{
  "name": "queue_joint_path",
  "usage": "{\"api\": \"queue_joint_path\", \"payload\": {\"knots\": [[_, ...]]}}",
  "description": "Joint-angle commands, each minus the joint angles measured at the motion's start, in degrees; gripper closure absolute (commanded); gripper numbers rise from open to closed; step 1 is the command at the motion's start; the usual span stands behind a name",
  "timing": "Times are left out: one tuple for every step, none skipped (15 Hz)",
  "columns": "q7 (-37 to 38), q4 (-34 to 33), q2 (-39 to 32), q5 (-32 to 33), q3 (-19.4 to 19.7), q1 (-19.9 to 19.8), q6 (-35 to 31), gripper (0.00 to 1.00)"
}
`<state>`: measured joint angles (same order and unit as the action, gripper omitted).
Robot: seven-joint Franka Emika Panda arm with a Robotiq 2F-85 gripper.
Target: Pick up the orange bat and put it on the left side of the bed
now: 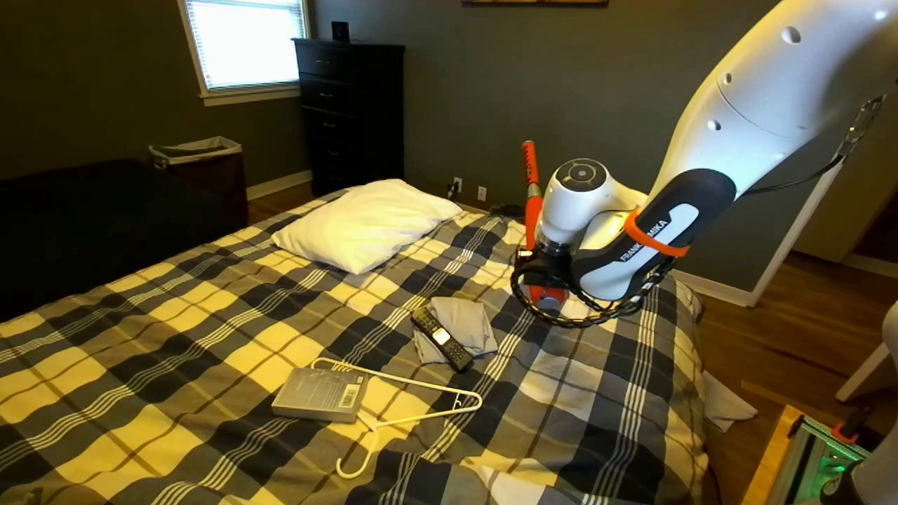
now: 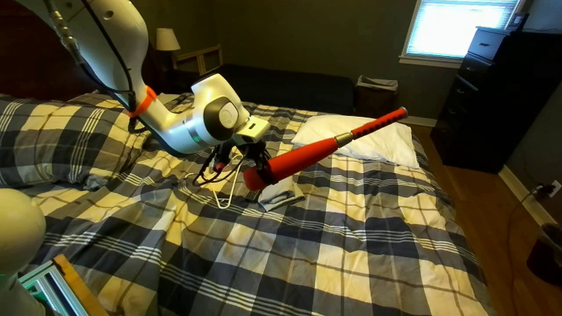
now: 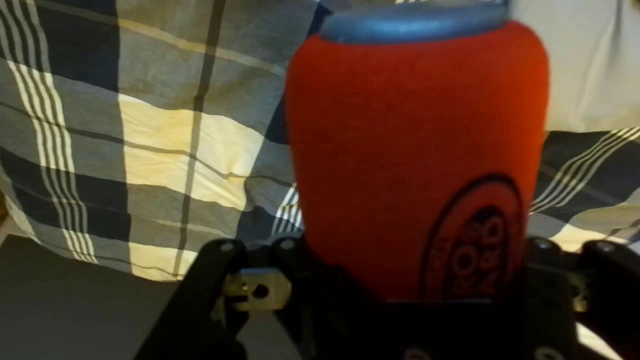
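- Bedroom, dark walls (image 2: 307, 30); plaid bed (image 2: 351, 245) fills most of lower half of both ext. views.
- Done, I'd say: orange bat (image 2: 303, 156) picked up, held aloft nr. centre in an ext. view, handle (image 2: 380, 123) up twd upper right.
- Tool (image 3: 420, 275) gripping its barrel (image 3: 380, 150) nr. thick end (image 2: 255, 179).
- Remaining: prob. carry to bed's L side, lower, release; can't tell whose L.
- Wrist cam only: round logo (image 3: 477, 250) on barrel.
- Grey box (image 1: 321, 395), lower left, clear in an ext. view only.
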<state>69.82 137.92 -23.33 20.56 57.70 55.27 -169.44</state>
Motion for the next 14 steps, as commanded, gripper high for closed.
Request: {"api": "queue_joint_path", "payload": {"knots": [[-2.5, 4.2, 2.0, -6.4, -4.6, -7.9, -4.8, 0.66], [-3.5, 5.4, 2.5, -9.2, -7.7, -11.8, -6.4, 0.66], [-4.9, 6.6, 2.9, -12.0, -10.5, -15.8, -8.3, 0.66], [-4.3, 7.7, 3.4, -12.4, -14.5, -20.9, -10.5, 0.66], [-4.9, 8.9, 3.4, -14.7, -17.6, -24.9, -12.3, 0.66], [-5.2, 10.4, 4.1, -16.2, -21.1, -29.3, -13.9, 0.66], [-5.3, 11.4, 4.2, -17.8, -24.9, -33.8, -15.2, 0.66], [-8.2, 12.4, 4.8, -22.2, -29.4, -38.1, -16.0, 0.66], [-8.7, 13.3, 5.8, -24.3, -34.3, -42.4, -16.3, 0.66], [-9.7, 13.3, 6.7, -26.7, -38.6, -46.3, -15.1, 0.66], [-5.5, 13.4, 7.2, -22.7, -43.1, -51.5, -14.7, 0.66], [-4.3, 13.4, 7.7, -22.1, -47.6, -55.8, -14.2, 0.66], [-2.5, 13.1, 7.8, -20.3, -52.1, -59.7, -13.9, 0.66], [-1.1, 12.8, 6.4, -19.9, -56.7, -63.3, -15.1, 0.66]]}}
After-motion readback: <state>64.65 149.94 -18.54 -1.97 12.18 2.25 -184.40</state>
